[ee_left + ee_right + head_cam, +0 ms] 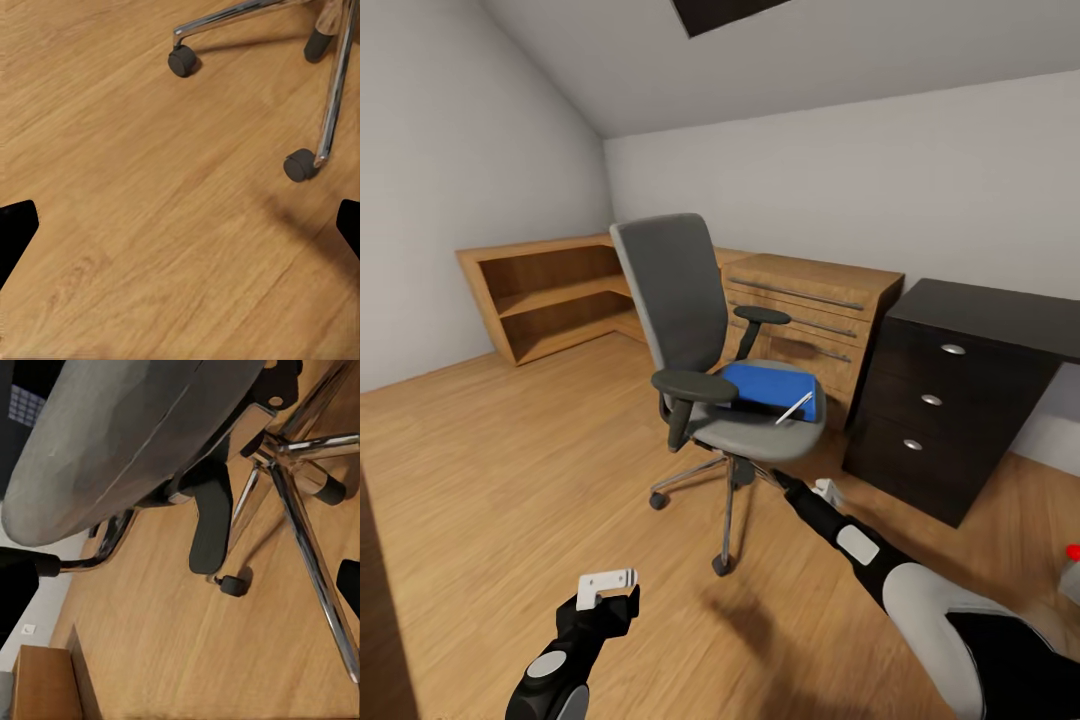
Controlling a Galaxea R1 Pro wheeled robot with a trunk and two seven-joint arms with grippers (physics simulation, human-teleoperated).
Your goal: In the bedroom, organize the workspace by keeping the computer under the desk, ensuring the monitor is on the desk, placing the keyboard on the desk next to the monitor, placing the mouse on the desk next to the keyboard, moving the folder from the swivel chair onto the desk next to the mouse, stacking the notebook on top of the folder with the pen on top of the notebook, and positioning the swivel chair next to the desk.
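Left gripper (612,588) low over floor (150,225), fingers apart; right gripper (822,490) under chair (690,330) seat, fingers' state unclear. Folder (760,385) flat on seat, pen (794,409) atop: thin, stiff, light, probably slippery; best pinched at overhanging edge.

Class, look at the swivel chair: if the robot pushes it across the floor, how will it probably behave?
The swivel chair would probably roll easily, since its chrome base rides on casters over smooth wooden floor. Its tall back suggests a high push might tip or spin it. The pen on the blue folder could roll off.
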